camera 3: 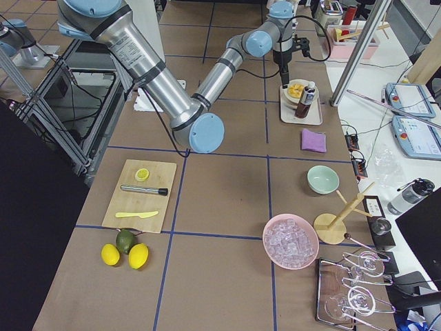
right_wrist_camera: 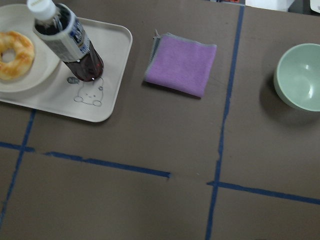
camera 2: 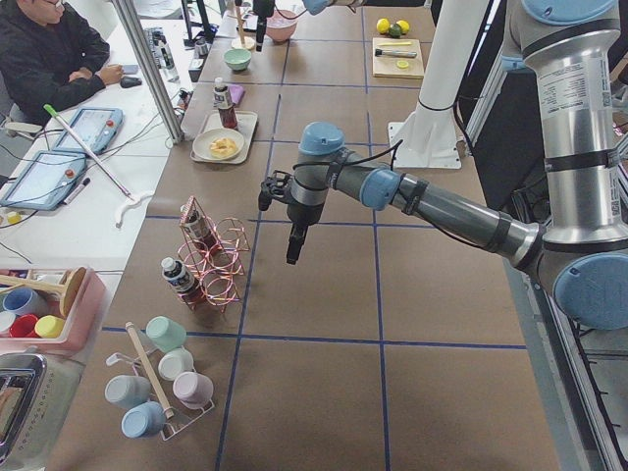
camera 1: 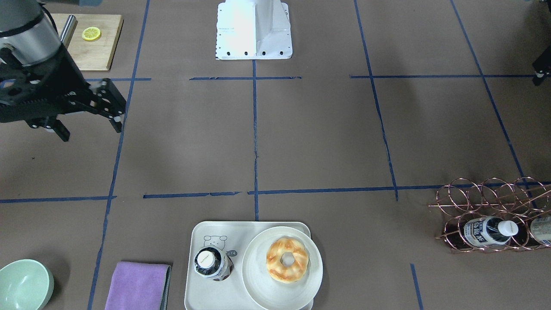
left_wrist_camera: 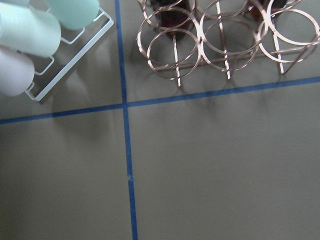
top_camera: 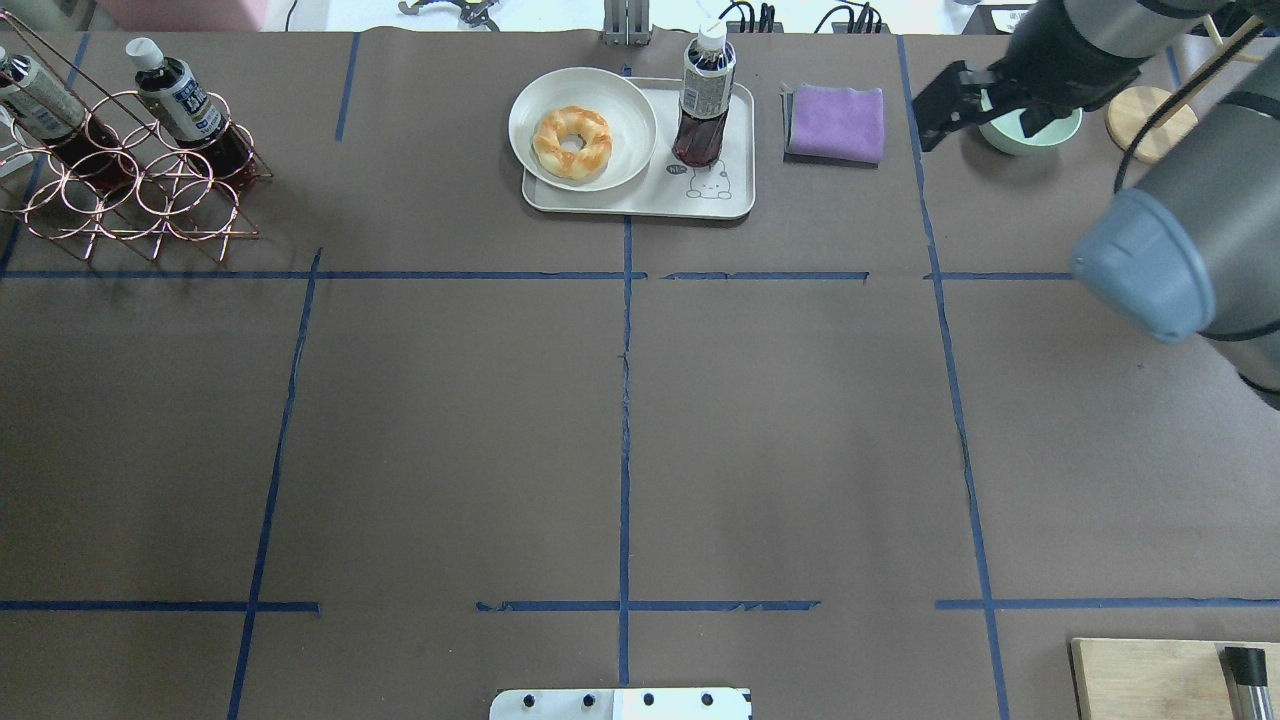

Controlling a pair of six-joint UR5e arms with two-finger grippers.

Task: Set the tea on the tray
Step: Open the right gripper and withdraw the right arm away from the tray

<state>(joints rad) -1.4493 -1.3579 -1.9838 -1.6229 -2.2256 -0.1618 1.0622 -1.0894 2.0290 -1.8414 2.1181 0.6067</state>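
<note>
Tea (top_camera: 703, 100) upright on tray (top_camera: 733, 150); plate (top_camera: 630, 105) hides tray's end.

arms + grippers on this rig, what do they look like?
Both the left arm and right arm: silver tubes, dark grey joints, pale blue caps. A black cable runs by the left wrist. The left gripper and right gripper: black, two-finger; the right shows exposed linkages.

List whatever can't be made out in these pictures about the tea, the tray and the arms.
Left tool: open; only the left view shows it whole, small, and its wrist view shows no fingers.
Small clear plastic tea bottle: label print too small to read in every view.
Cream-white rectangular tray: its edge runs off the front-facing view's bottom; the round white plate hides part of its floor.
</note>
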